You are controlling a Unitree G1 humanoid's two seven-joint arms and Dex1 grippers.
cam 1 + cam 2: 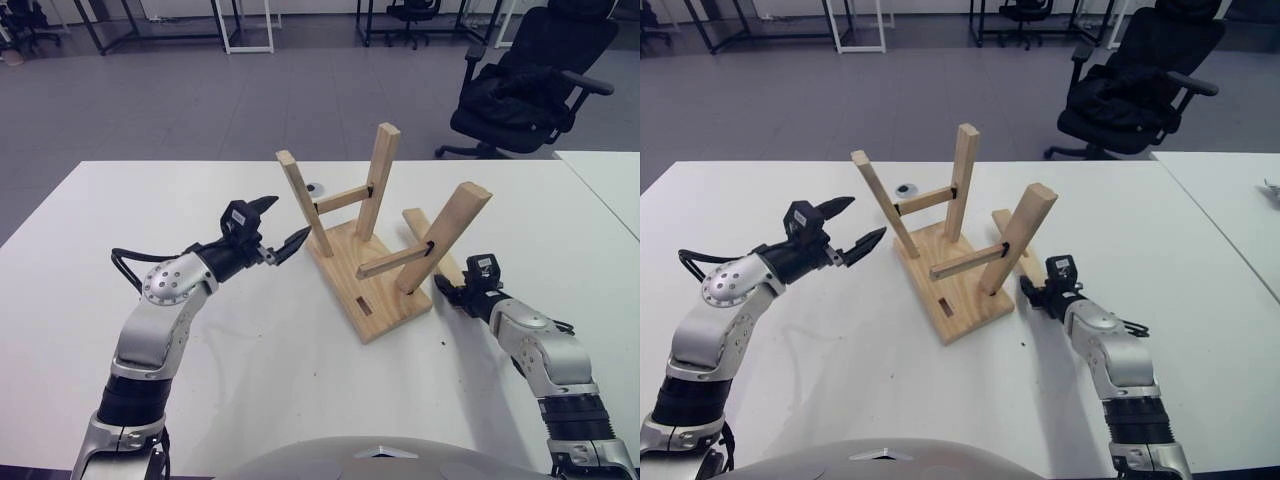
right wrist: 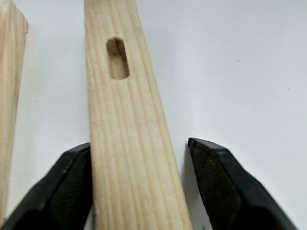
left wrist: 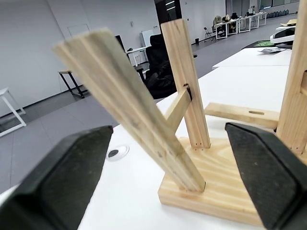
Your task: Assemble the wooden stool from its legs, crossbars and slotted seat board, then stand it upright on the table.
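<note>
Seat board (image 1: 390,300): I see it lying flat on the white table (image 1: 250,350), underside up.
Fitted legs: three stand up out of the board, leaning: the left leg (image 1: 305,203), the middle leg (image 1: 377,182) and the right leg (image 1: 445,235).
Crossbars: one crossbar (image 1: 342,199) joins the left and middle legs; a second crossbar (image 1: 392,262) runs into the right leg.
Loose leg (image 2: 120,105): flat on the table just beside the board's right edge, slot facing up.
Left gripper (image 1: 293,215): fingers spread wide, held above the table near the left leg but apart from it.
Right gripper (image 2: 139,148): open and straddling the loose leg, not clamped, with one finger close against the wood and a gap at the other.
</note>
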